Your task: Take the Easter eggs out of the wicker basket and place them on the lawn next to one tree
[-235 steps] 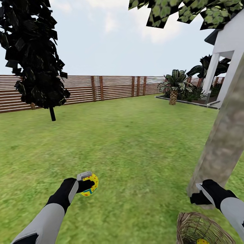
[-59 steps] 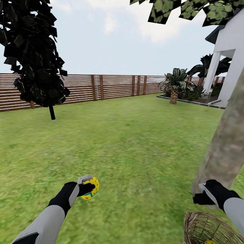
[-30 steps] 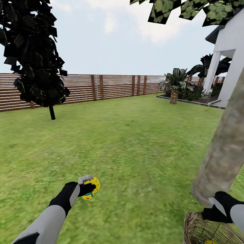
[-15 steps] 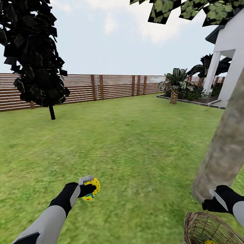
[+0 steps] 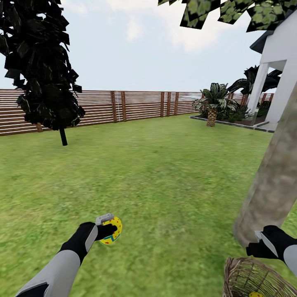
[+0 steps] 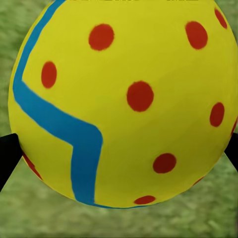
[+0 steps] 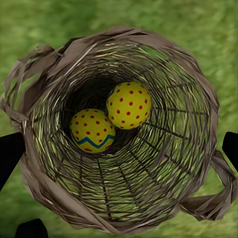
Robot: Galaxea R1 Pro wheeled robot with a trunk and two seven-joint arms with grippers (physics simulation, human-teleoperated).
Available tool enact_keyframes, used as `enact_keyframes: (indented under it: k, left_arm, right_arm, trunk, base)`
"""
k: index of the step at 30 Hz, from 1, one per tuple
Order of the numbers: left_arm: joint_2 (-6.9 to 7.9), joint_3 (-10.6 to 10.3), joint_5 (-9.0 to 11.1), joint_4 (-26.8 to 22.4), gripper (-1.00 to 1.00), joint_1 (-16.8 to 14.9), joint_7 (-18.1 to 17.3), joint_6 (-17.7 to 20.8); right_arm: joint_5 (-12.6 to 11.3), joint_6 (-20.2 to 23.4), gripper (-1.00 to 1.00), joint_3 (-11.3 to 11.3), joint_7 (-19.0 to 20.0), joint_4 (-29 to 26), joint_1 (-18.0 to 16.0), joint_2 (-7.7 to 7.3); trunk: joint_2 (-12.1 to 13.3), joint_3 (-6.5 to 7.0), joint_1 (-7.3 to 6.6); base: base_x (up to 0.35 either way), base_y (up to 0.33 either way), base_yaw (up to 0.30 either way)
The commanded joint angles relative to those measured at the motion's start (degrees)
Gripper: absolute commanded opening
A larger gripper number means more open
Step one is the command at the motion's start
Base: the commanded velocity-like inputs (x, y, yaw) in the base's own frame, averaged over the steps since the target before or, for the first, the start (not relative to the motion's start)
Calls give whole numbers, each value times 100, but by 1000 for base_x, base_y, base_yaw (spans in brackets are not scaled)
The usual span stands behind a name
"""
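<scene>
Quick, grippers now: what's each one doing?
Left gripper: shut on an egg.
Right gripper: open, empty, above the basket.

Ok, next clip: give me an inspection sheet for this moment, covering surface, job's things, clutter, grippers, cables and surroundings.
Surface: lawn, short green grass.
Job's things: one Easter egg, yellow with red dots and a blue zigzag, held above the grass; two more eggs at the bottom of the wicker basket; the basket stands by the tree.
Clutter: nothing seen.
Grippers: left gripper shut on the held egg; right gripper open, poised above the basket's mouth.
Cables: nothing seen.
Surroundings: slatted wooden fence, dark narrow tree, palm-like plant, white house.
</scene>
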Motion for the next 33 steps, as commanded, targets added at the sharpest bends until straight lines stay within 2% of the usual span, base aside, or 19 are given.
enact_keyframes:
  k: [1, 18, 33]
  left_arm:
    - [-9, 44, -22, -12, -100, -3, -27, 35]
    - [-7, 44, -19, -11, -100, -3, -27, 35]
    - [4, 44, -19, -28, -100, -3, -36, 35]
  right_arm:
    - [-53, 28, 100, 44, 7, -10, -2, -10]
    - [-70, 19, 100, 41, 8, -10, -2, -115]
    - [-71, 18, 100, 53, 6, -7, -2, -115]
  trunk:
    - [-45, -25, 22]
    - [-727, -330, 396]
    - [-1328, -599, 725]
  base:
    - [0, 0, 0]
    - [0, 0, 0]
    - [0, 0, 0]
